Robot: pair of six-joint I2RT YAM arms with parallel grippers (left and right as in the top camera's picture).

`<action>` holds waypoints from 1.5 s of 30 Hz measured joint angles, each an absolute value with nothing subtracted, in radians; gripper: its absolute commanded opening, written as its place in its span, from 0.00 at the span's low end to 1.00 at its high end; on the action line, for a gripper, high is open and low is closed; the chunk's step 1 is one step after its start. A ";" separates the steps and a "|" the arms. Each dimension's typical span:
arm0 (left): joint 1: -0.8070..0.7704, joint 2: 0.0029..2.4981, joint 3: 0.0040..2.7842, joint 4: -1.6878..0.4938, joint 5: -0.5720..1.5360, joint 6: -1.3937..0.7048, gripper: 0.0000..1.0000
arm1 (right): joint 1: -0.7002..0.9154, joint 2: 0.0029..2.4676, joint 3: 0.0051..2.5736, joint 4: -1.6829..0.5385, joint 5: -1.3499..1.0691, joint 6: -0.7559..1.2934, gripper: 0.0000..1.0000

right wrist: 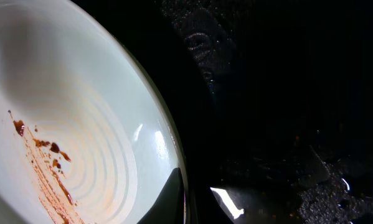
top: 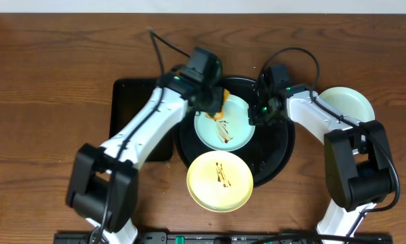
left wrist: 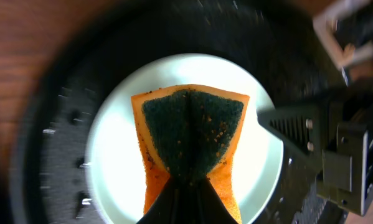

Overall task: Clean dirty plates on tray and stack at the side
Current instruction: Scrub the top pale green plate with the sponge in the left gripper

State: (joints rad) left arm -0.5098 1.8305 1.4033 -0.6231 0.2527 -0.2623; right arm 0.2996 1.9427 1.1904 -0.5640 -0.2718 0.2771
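Observation:
A pale mint-blue plate (top: 231, 132) with brown sauce streaks lies on the round black tray (top: 278, 150). My left gripper (top: 215, 102) is shut on an orange sponge with a green scouring face (left wrist: 189, 130), held at the plate's (left wrist: 114, 155) far-left part. My right gripper (top: 260, 114) is shut on this plate's right rim (right wrist: 80, 124), one finger inside and one outside (right wrist: 198, 202). A pale yellow plate (top: 219, 179) with sauce streaks sits at the tray's front edge, partly overhanging. A second mint plate (top: 345, 105) lies on the wood to the right.
A smaller rectangular black tray (top: 129, 115) lies left of the round tray, under my left arm. The round tray's floor (right wrist: 267, 93) looks wet and speckled. Brown wood tabletop (top: 53, 81) surrounds everything.

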 measured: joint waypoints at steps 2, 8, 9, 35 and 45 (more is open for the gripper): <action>-0.535 1.858 1.403 -0.634 0.258 -0.262 0.08 | 0.300 1.943 1.190 -0.564 -0.269 0.281 0.01; -0.592 1.909 1.403 -0.648 0.263 -0.262 0.08 | 0.300 1.943 1.190 -0.564 -0.263 0.300 0.01; -0.598 1.912 1.403 -0.647 0.265 -0.262 0.08 | 0.300 1.943 1.190 -0.565 -0.263 0.302 0.01; -0.659 2.035 1.403 -0.621 0.255 -0.262 0.08 | 0.300 1.943 1.195 -0.579 -0.258 0.305 0.01; -0.607 2.035 1.407 -0.582 0.077 -0.265 0.08 | 0.300 1.943 1.199 -0.597 -0.254 0.311 0.01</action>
State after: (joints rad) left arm -0.6071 2.0350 1.4067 -0.5816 0.0772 -0.2653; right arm 0.2996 1.9427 1.1988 -0.5968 -0.2543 0.3111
